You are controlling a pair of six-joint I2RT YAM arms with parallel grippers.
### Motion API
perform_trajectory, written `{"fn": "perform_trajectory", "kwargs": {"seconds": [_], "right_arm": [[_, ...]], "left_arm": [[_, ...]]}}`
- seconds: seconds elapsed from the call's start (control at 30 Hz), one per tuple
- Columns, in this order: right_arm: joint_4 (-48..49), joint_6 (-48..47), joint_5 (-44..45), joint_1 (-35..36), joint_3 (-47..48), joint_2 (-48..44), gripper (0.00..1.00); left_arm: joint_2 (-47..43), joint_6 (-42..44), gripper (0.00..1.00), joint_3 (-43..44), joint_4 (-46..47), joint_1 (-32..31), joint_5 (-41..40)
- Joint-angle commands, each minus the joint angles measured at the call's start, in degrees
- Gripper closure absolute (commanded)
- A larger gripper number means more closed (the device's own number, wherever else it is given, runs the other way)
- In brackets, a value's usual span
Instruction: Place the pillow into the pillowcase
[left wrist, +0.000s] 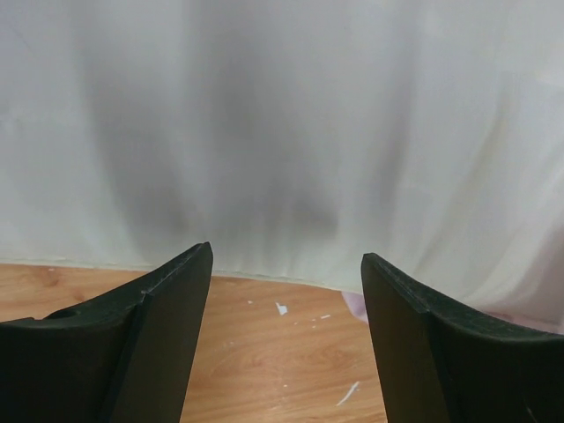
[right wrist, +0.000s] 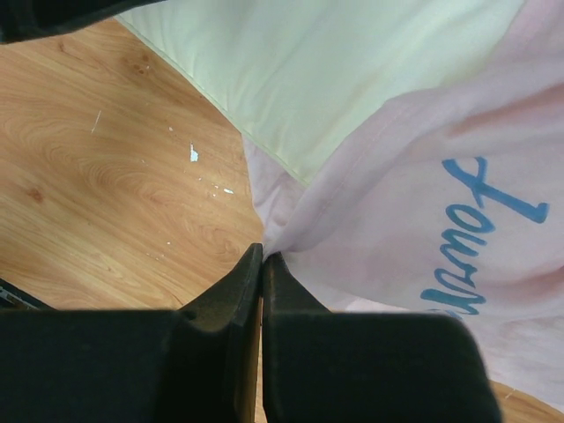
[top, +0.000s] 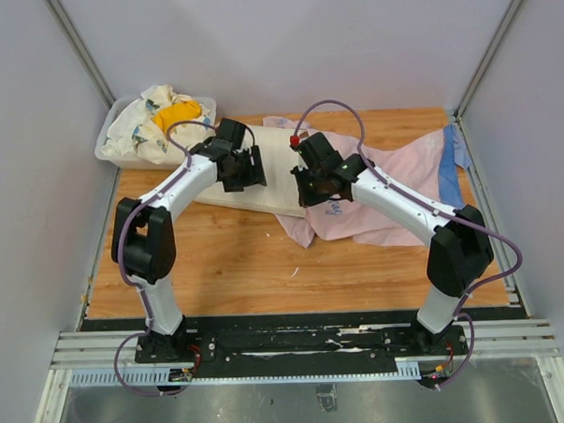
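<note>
The cream-white pillow lies flat on the wooden table between my two arms. The pillowcase is spread to its right, pale pink side up, with a blue strip at its far right edge, and its left part overlaps the pillow's right end. My left gripper is open at the pillow's left near edge; in the left wrist view the pillow fills the space ahead of the fingers. My right gripper is shut on a pinched fold of the pillowcase beside the pillow.
A clear plastic bin with a white-and-yellow cloth bundle stands at the back left corner. Grey walls close in the table on three sides. Bare wood lies between the pillow and the arm bases.
</note>
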Motion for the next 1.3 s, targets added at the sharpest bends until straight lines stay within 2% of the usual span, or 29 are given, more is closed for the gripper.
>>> {"fn": "perform_trajectory", "kwargs": {"seconds": [0.0, 0.13, 0.17, 0.2, 0.23, 0.43, 0.53, 0.6, 0.63, 0.7, 0.77, 0.83, 0.87, 1.0, 1.27], "right_arm": [[1.0, 0.7, -1.1, -0.6, -0.4, -0.9, 0.99], [1.0, 0.9, -1.3, -0.6, -0.5, -0.9, 0.99], [1.0, 1.0, -1.4, -0.6, -0.5, -0.8, 0.99], [0.9, 1.0, -1.4, -0.5, -0.6, -0.8, 0.99], [0.9, 1.0, -1.4, -0.6, -0.6, -0.8, 0.99], [0.6, 1.1, -0.9, -0.6, -0.3, -0.8, 0.99], [0.6, 1.0, -0.8, -0.7, -0.3, -0.8, 0.99], [0.5, 1.1, -0.8, -0.6, -0.2, -0.6, 0.99], [0.5, 1.0, -0.7, -0.7, -0.1, -0.5, 0.99], [0.4, 0.9, -0.7, -0.7, 0.1, -0.4, 0.99], [0.2, 0.8, -0.6, -0.7, 0.5, -0.1, 0.99], [0.2, 0.9, -0.4, -0.7, 0.5, -0.1, 0.99], [0.2, 0.8, -0.4, -0.8, 0.5, 0.0, 0.99], [-0.2, 0.7, -0.4, -0.9, 0.6, 0.2, 0.99], [-0.9, -0.6, 1.3, -2.0, 0.7, -0.2, 0.99]], "left_arm": [[0.5, 4.7, 0.25, -0.9, -0.3, -0.2, -9.0], [3.5, 7.5, 0.24, 0.4, 0.0, -0.2, -12.8], [4.4, 7.9, 0.2, 0.9, 0.3, -0.1, -12.7], [5.4, 8.0, 0.11, 1.6, 0.2, -0.1, -12.5], [6.5, 8.0, 0.08, 2.2, 0.1, -0.2, -12.1], [10.9, 6.9, 0.09, -0.1, 2.9, -0.2, -5.4], [11.9, 7.0, 0.25, -1.1, 3.6, -0.2, -3.7], [12.3, 7.1, 0.3, -1.9, 4.3, -0.2, -2.6], [12.6, 7.0, 0.41, -2.1, 4.4, -0.2, -2.4], [13.1, 7.1, 0.55, -2.5, 4.4, -0.2, -2.3], [13.4, 7.0, 0.78, -3.0, 4.5, -0.2, -2.5], [13.5, 7.1, 0.96, -3.2, 4.3, -0.2, -2.5], [13.5, 7.2, 0.99, -3.2, 4.3, -0.2, -2.2], [11.8, 7.4, 1.0, -3.1, 2.9, -0.2, -0.2], [1.7, 5.8, 1.0, 1.8, -2.6, -0.2, 7.7]]}}
